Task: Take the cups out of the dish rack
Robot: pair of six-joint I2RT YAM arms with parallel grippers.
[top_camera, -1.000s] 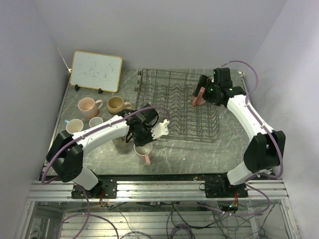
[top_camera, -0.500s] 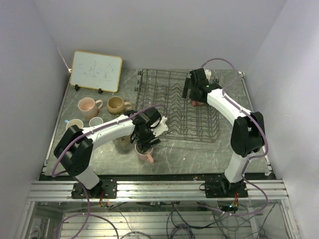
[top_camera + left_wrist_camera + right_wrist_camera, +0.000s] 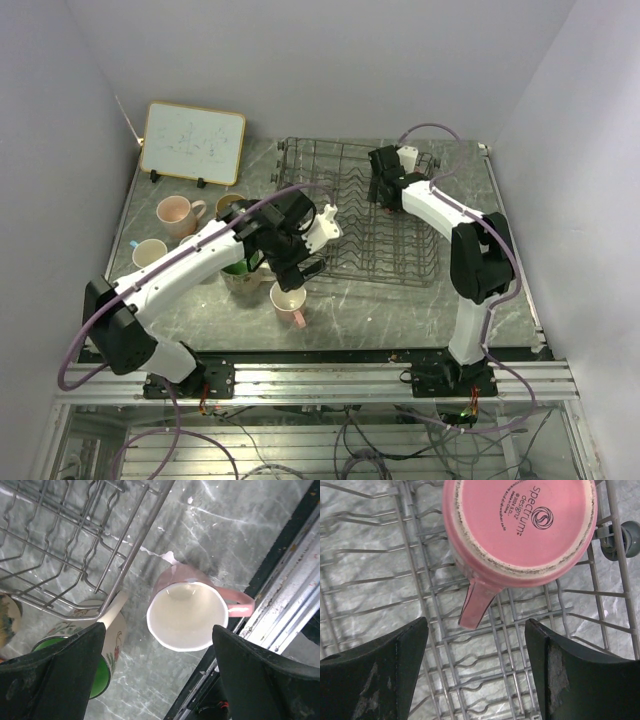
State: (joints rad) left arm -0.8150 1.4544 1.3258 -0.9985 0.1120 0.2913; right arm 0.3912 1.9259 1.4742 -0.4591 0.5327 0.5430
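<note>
Grey marble-look table carried the dish rack; pale lilac walls stood behind & to both sides of rack. L gripper was spread wide, empty, above upright pink-handled cup just off rack's near-left corner. Green-inside cup sat by same corner. R gripper was spread too, holding nothing, over 1 upside-down pink cup inside rack.

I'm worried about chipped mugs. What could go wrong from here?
The right gripper is open over the upturned pink mug, whose handle lies among the dish rack wires; a lift could snag it.
The left gripper hangs open above the upright pink mug, with the green-lined mug close by at the rack's corner; a swing might knock either.
</note>
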